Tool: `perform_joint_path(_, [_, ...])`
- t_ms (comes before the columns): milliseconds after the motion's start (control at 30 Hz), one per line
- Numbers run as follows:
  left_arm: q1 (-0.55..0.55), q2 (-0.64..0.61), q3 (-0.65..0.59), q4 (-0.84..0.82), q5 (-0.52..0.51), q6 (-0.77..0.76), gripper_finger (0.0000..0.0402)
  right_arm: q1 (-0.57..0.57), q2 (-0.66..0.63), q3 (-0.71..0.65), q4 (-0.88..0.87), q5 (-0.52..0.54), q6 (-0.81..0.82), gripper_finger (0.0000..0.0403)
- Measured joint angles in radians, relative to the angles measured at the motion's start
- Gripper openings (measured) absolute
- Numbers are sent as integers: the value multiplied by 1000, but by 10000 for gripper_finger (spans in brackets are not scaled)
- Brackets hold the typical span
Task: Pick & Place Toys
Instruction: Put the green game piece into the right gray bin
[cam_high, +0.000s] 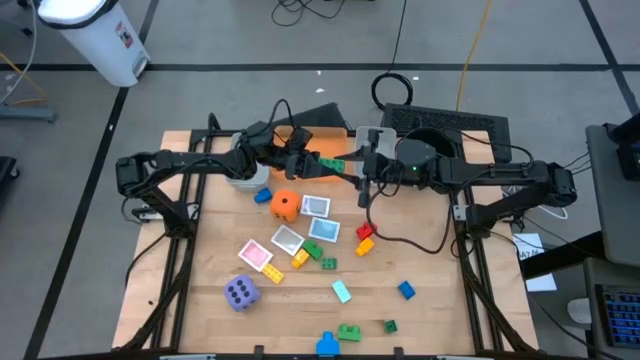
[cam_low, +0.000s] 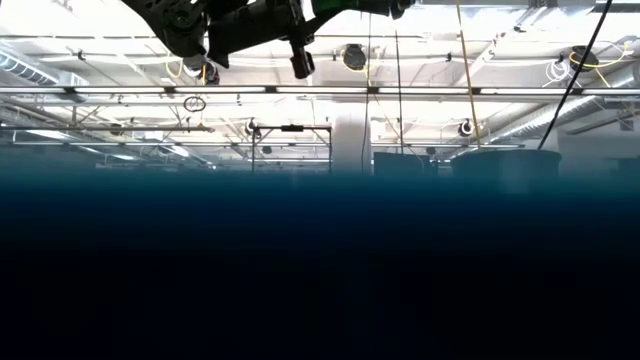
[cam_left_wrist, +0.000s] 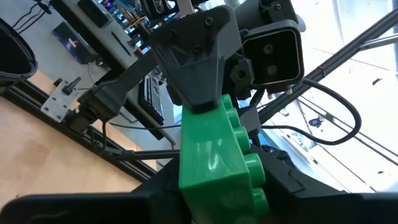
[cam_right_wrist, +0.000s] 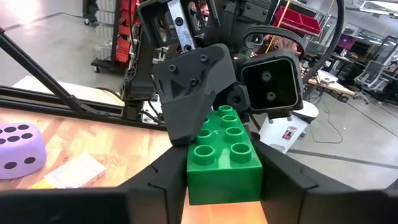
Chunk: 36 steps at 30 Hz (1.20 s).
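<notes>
A green plastic brick (cam_high: 333, 164) hangs in the air at the table's far middle, between my two grippers. My left gripper (cam_high: 318, 163) comes at it from the table's left, my right gripper (cam_high: 350, 168) from the right. Both are shut on it. In the left wrist view the brick (cam_left_wrist: 214, 155) stands between my own fingers with the right gripper on its far end. The right wrist view shows the brick (cam_right_wrist: 224, 155) the same way, with the left gripper on its far end. Other toys lie on the table below. My left gripper pinches the green brick's near end (cam_left_wrist: 205, 186) between its two fingers, coming level from the table's left. The brick is lifted clear of the table. My right gripper holds its far end. My right gripper pinches the brick's two smooth sides (cam_right_wrist: 217, 180) between its two fingers, coming level from the table's right. The studs face up. The brick is level and clear of the table, and one finger (cam_right_wrist: 193, 93) of the left gripper lies on its far end.
An orange bin (cam_high: 322, 150) lies under the grippers. An orange die (cam_high: 285, 205), a purple die (cam_high: 241, 292), several picture cards (cam_high: 287, 240) and loose bricks (cam_high: 363, 238) are spread over the table's middle and near part. A black round bowl (cam_high: 415, 150) stands at the far right.
</notes>
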Motion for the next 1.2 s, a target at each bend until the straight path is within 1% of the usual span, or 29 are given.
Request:
perform_joint_path(100, [0,0,0,0,2,-3,110,0,0,0,-1,0,0,124])
perform_joint_path(233, [0,0,0,1,3,-13,105,0,-1,0,-1,1,-2,123])
perform_joint_path(300, [0,0,0,1,1,-14,112,0,-1,0,-1,3,0,131])
perform_joint_path(400, [0,0,-1,0,-2,-15,134,0,-1,0,0,4,0,138])
perform_joint_path(600, [14,1,-1,0,-31,-5,170,0,-1,2,1,12,-4,132])
perform_joint_path(733, [39,1,-1,46,-38,4,186,0,-10,2,2,40,-23,132])
perform_joint_path(900, [82,1,-1,95,-32,-3,197,-11,-36,2,-16,65,-42,132])
perform_joint_path(1033, [116,-3,-1,116,-10,-23,198,-27,-62,3,-42,110,-42,132])
perform_joint_path(1200, [147,-3,-2,124,24,-70,198,-56,-94,3,-98,116,-41,131])
